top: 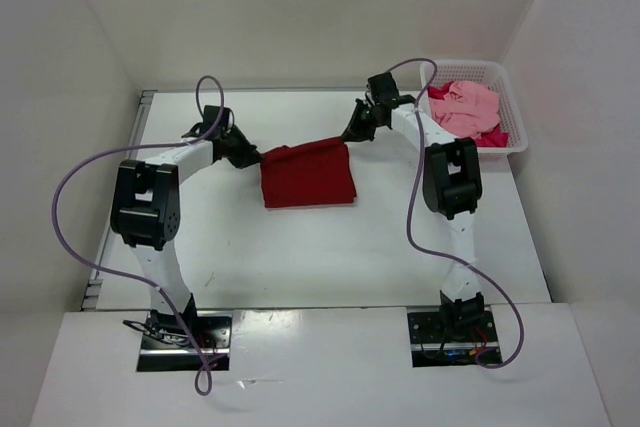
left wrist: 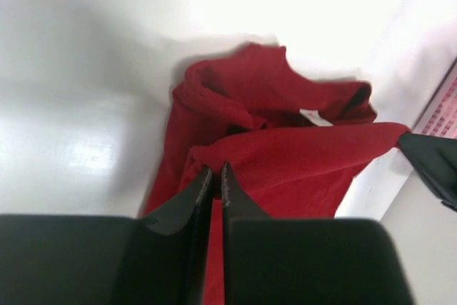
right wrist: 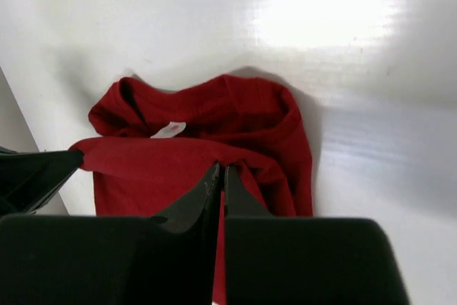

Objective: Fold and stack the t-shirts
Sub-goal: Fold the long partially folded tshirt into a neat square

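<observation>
Red shirt (top: 308,179) lies near the middle of the table (top: 300,257), a roughly square bundle, and you have it by its far edge with both grippers. Your left gripper (top: 257,158) is pinched tight on the far left corner. In its wrist view the fingers close on a fold of red cloth with barely a slit between them. Your right gripper (top: 350,137) is clamped on the far right corner in the same way, its fingers meeting on the cloth. Between the two, the far edge is raised and stretched into a taut band, and the rest of the shirt lies mostly smooth on the table. In the right wrist view a white label (right wrist: 168,130) shows at the collar, just beyond the band. The pink shirt (top: 468,107) lies heaped in the basket (top: 515,145) at the far right of the table. The crimson shirt (top: 492,137) peeks out from under it at the near right side. Both are well apart from the red shirt.
</observation>
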Controlling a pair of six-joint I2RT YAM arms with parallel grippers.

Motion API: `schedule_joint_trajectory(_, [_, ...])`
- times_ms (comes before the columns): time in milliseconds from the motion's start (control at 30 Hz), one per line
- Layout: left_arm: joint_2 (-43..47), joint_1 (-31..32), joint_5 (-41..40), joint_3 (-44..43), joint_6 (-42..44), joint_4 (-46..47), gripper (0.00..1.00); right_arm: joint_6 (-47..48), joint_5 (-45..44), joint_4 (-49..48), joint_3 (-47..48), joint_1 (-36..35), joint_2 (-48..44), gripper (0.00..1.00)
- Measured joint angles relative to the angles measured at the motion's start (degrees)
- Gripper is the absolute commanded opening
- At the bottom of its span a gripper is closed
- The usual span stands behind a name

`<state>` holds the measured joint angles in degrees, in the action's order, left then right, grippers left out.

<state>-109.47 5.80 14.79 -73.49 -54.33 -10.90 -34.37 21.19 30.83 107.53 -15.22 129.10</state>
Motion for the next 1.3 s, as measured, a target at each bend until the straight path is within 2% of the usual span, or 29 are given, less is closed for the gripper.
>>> schedule_joint_trajectory(33, [-0.5, 0.0, -0.4, -0.4, -0.3, 0.7, 0.18, -0.1, 0.0, 0.0, 1.5, 0.0, 1.3, 0.12])
schedule_joint_trajectory(67, [-0.9, 0.0, -0.8, -0.9, -0.6, 1.2, 0.32, -0.4, 0.0, 0.0, 2.8, 0.0, 2.2, 0.15])
schedule_joint_trajectory(100, [-1.0, 0.0, -1.3, -1.3, -0.9, 2.0, 0.4, -0.5, 0.0, 0.0, 4.0, 0.0, 3.0, 0.23])
schedule_joint_trajectory(200, [-1.4, -0.4, -1.6, -3.8, -1.4, 3.0, 0.58, -0.7, -0.2, 0.0, 5.7, 0.1, 3.5, 0.34])
schedule_joint_trajectory(300, [-0.8, -1.2, -1.7, -5.4, -1.7, 5.3, 0.58, -0.7, -0.5, -0.3, 5.9, 0.2, 3.0, 0.37])
schedule_joint_trajectory(333, [-0.1, -1.3, -1.6, -5.2, -1.8, 5.7, 0.52, -0.6, -0.6, -0.6, 5.4, 0.3, 2.6, 0.38])
schedule_joint_trajectory(433, [4.8, -1.4, -1.0, -1.0, -2.9, 7.9, 0.45, -0.1, -0.8, -1.6, -0.1, 0.4, -1.5, 0.18])
schedule_joint_trajectory(467, [6.9, -0.9, -0.9, 0.9, -3.0, 8.3, 0.42, 0.0, -0.6, -2.2, -3.3, 0.3, -3.9, 0.07])
schedule_joint_trajectory(533, [11.1, 1.4, -0.2, 5.0, -3.1, 9.2, 0.41, 0.0, 0.5, -3.4, -10.0, 0.0, -9.1, 0.0])
schedule_joint_trajectory(700, [14.8, 8.9, 4.3, 14.1, -3.7, 13.5, 0.37, -0.8, 5.6, -8.4, -25.2, -1.6, -19.2, 0.0])
schedule_joint_trajectory(833, [11.1, 8.8, 5.5, 16.9, -4.2, 14.0, 0.37, -0.8, 8.2, -10.8, -29.3, -3.0, -18.5, 0.0])
schedule_joint_trajectory(1067, [7.4, 8.0, 4.6, 18.8, -2.8, 17.0, 0.37, -0.7, 6.4, -13.3, -32.9, -3.4, -14.2, 0.0])
schedule_joint_trajectory(1300, [8.3, 8.1, 4.0, 24.6, -2.4, 22.6, 0.67, -0.8, 4.9, -14.2, -34.4, -3.4, -13.2, 0.0])
